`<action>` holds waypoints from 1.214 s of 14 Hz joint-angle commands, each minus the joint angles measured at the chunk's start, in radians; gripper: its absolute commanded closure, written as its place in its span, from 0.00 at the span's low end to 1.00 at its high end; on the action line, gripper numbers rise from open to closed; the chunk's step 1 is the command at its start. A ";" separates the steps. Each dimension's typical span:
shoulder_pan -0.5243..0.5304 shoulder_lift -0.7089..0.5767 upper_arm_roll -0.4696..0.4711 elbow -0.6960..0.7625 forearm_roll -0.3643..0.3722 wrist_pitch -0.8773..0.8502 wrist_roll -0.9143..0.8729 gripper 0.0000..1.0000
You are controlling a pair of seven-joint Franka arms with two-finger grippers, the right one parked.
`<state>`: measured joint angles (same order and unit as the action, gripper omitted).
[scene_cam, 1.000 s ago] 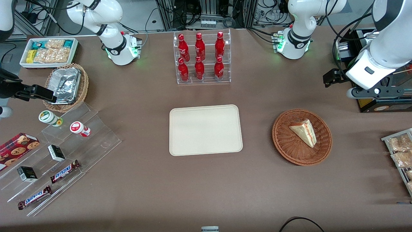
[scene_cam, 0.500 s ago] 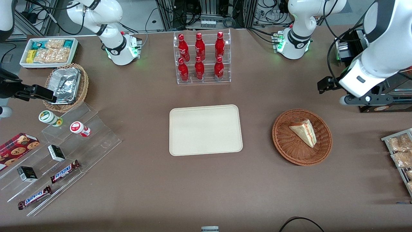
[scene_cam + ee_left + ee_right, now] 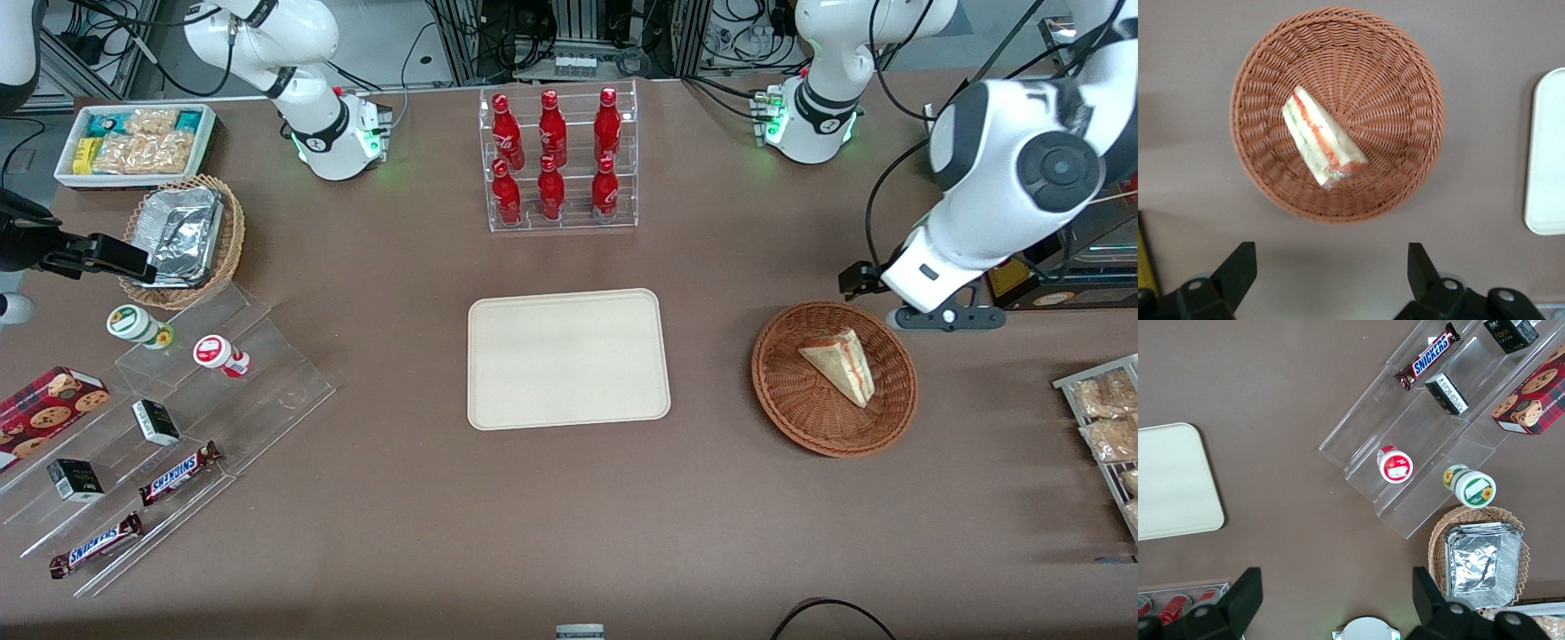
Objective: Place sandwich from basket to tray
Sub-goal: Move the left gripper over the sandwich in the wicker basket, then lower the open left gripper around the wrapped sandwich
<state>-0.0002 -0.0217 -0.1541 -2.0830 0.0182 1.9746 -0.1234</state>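
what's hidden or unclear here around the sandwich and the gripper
- Triangular clear-wrapped sandwich: underside hidden against the round reddish-brown wicker basket, both views.
- Flat cream rectangular tray: cut off by the left wrist view's edge.
- Left gripper, open: in the front view its fingers show to the left of the arm's wrist, above the basket's rim.

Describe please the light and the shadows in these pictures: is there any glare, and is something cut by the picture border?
Front view: even light, soft shadows; the foil glints; snack packets are cut by the border. Left wrist view: the open claw hangs above the table near the basket holding the sandwich, a faint shadow beside it; the tray is cut off.
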 commanded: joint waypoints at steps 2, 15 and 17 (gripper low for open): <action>-0.008 -0.029 0.008 -0.124 -0.012 0.148 0.007 0.00; 0.020 0.088 0.013 -0.187 -0.021 0.423 -0.588 0.00; 0.038 0.095 0.013 -0.196 -0.058 0.458 -0.653 0.00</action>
<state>0.0216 0.0724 -0.1399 -2.2640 -0.0060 2.3899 -0.7110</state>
